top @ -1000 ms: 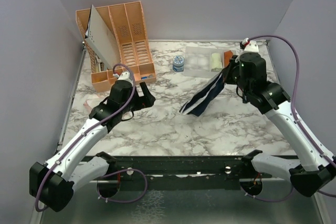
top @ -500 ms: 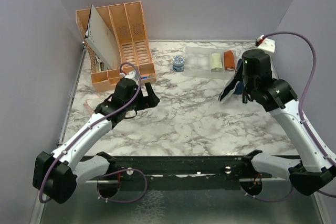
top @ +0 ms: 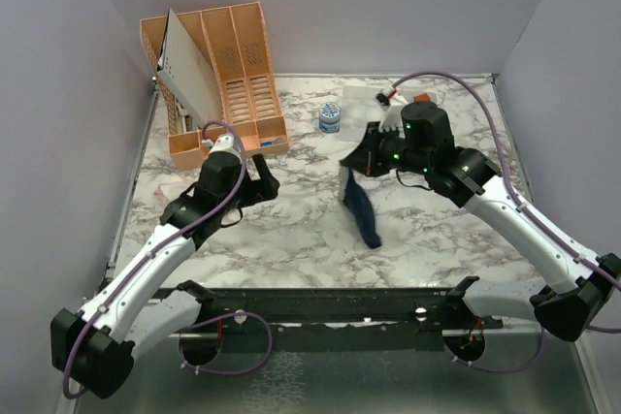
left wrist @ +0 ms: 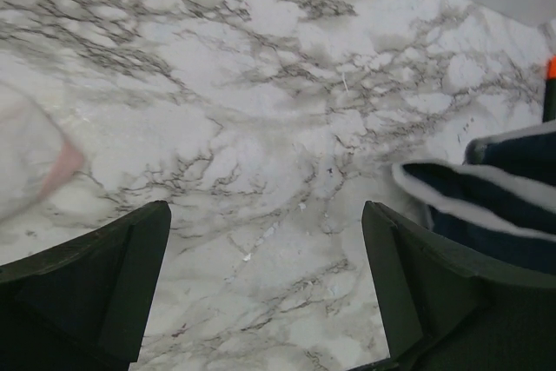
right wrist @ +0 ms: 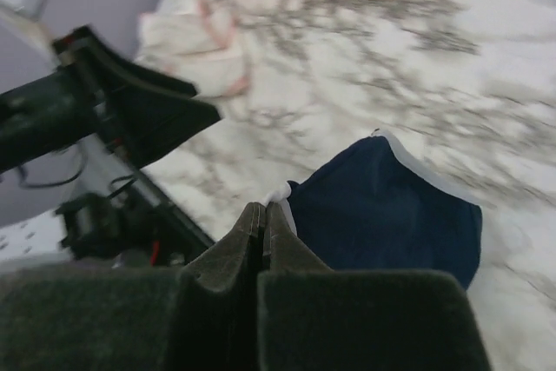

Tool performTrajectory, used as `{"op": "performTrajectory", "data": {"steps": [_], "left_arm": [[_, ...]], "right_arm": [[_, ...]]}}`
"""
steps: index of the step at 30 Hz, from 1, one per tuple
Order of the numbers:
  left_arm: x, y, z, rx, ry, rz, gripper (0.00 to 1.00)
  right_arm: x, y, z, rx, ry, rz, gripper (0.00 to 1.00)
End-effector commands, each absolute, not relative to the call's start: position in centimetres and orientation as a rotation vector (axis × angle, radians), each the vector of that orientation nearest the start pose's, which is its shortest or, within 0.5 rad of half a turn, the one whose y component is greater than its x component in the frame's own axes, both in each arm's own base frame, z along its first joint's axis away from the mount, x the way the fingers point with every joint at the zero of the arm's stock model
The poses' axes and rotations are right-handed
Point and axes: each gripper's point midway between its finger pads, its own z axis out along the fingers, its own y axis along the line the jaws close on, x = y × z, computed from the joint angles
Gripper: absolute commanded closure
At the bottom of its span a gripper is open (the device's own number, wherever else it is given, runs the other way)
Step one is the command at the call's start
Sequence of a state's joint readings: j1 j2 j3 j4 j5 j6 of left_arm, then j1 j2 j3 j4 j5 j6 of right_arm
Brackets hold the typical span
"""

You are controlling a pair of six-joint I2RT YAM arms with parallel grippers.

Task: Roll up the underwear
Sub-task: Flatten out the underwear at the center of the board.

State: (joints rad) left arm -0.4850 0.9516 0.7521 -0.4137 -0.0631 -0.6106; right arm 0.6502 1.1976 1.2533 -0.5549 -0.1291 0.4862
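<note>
The right gripper is clamped on one waistband corner of the navy briefs — the cloth hangs above the table, centre. Lay it flat and spread it before rolling. The left gripper hovers, fingers wide; the whitish-pink briefs lie at the left edge.

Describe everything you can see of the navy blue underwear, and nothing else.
The navy underwear is a small, soft cloth brief, dark blue with a pale whitish band along its edge. The right arm's fingers are shut on that pale edge at one corner, so the cloth hangs limp and folded on itself in a long narrow strip. It sits over the middle of the marble table, right of centre. Whether its lower end touches the tabletop cannot be told. Nothing else touches it.
</note>
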Motion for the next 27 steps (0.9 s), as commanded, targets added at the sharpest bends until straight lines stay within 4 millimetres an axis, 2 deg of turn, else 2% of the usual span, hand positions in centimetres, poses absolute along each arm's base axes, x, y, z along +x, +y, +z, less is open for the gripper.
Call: {"op": "performTrajectory", "data": {"steps": [1,6,8,10,13,16,18,20,21,22,23,24,27], "left_arm": [[26.4,-9.9,20.4,-0.354,2.092,-0.319,0.01],[24.7,-6.2,24.1,-0.466,1.96,-0.233,0.01],[24.0,-5.0,25.7,-0.498,1.9,-0.219,0.01],[23.3,-4.3,27.3,-0.499,1.845,-0.231,0.01],[22.7,-4.4,28.8,-0.457,1.79,-0.276,0.01],[22.9,-6.7,29.6,-0.306,1.777,-0.378,0.01],[23.2,-9.3,29.2,-0.174,1.803,-0.469,0.01],[23.8,-11.8,28.3,-0.06,1.849,-0.54,0.01],[24.0,-13.0,27.8,-0.003,1.875,-0.576,0.01],[24.4,-14.0,27.2,0.044,1.9,-0.598,0.01],[24.6,-15.0,26.6,0.09,1.928,-0.623,0.01],[25.0,-15.7,25.9,0.127,1.962,-0.635,0.01],[25.8,-17.4,23.7,0.199,2.049,-0.665,0.01]], "right_arm": [[21.5,31.9,36.2,-0.695,1.837,1.235,1.0],[18.5,32.9,37.9,-0.902,1.694,1.387,1.0],[18.1,32.5,37.2,-0.934,1.7,1.37,1.0],[19.4,31.4,34.1,-0.907,1.777,1.222,0.99],[23.9,28.2,27.2,-0.728,1.963,0.913,1.0],[28.7,24.1,20.5,-0.528,2.126,0.738,0.99],[32.4,20.7,16.2,-0.344,2.241,0.557,0.95],[35.3,17.3,13.3,-0.191,2.346,0.361,0.87],[36.5,15.6,12.6,-0.112,2.371,0.293,0.75],[37.3,14.7,12.6,-0.058,2.384,0.286,0.48],[37.6,14.5,13.0,-0.049,2.384,0.322,0.28],[37.8,14.7,14.0,-0.052,2.364,0.347,0.22],[36.3,15.9,16.7,-0.052,2.305,0.486,0.17]]}}
